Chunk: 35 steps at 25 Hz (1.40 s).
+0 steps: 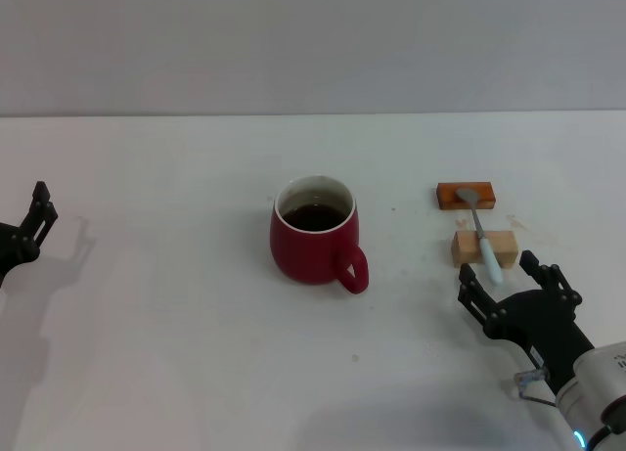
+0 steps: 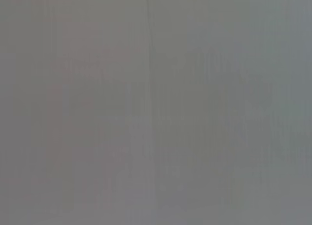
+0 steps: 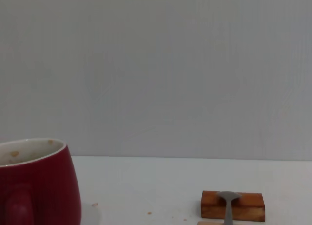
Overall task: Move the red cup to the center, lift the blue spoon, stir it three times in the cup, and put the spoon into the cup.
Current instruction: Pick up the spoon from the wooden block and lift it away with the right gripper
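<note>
- Right gripper (image 1: 509,293): black, fingers spread apart, holding nothing, low over the white table (image 1: 176,353) near the robot's side.
- Left gripper (image 1: 29,231): at the far left table edge, well apart from all the objects; its fingers are spread apart, and its wrist view shows only flat grey.
- Squat dark-red ceramic cup (image 1: 313,236) with white inside and dark liquid: stands upright, well to the left of the right claw and a little beyond it, roughly mid-table. Loop handle faces the robot's side and slightly right.
- Small spoon with grey metal bowl and pale-blue handle (image 1: 481,234): lies directly beyond the right claw, bridging two wooden blocks. Bowl rests on the far orange-brown block (image 1: 467,194); handle crosses the near tan block (image 1: 483,248), its tip overhanging just ahead of the fingertips.
- Handling, judged: spoon light, rigid and slim, likely slick, and liable to roll or pivot off the blocks if nudged. Best hold is across the raised blue handle near the tan block, where there is clearance beneath.
- Cup, judged: heavy, glazed, breakable, spillable; keep it level.
</note>
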### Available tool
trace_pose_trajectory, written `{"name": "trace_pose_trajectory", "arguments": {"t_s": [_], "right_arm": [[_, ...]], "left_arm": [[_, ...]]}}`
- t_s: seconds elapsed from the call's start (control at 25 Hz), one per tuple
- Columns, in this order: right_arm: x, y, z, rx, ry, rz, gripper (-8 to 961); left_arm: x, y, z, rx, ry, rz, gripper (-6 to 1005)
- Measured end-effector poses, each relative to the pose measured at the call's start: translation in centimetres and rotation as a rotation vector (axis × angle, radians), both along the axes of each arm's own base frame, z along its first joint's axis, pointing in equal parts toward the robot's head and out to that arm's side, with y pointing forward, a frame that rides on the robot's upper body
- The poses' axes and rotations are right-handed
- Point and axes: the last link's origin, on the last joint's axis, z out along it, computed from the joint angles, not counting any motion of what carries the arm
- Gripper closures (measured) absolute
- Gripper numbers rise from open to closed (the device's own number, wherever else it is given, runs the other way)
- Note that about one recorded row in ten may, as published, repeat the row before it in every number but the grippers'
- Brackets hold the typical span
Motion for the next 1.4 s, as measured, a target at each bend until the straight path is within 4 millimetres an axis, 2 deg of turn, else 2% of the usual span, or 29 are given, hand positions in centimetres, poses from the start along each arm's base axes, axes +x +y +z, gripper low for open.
{"name": "trace_pose_trajectory", "arguments": {"t_s": [0.8, 1.4], "right_arm": [[-0.10, 0.10, -0.01, 0.000, 0.001, 0.002, 137], [-0.05, 0.05, -0.12, -0.008, 0.017, -0.007, 177]], "left_arm": [[-0.04, 0.00, 0.07, 0.001, 0.002, 0.000, 140], [-0.06, -0.04, 0.09, 0.002, 0.002, 0.000, 140]]}}
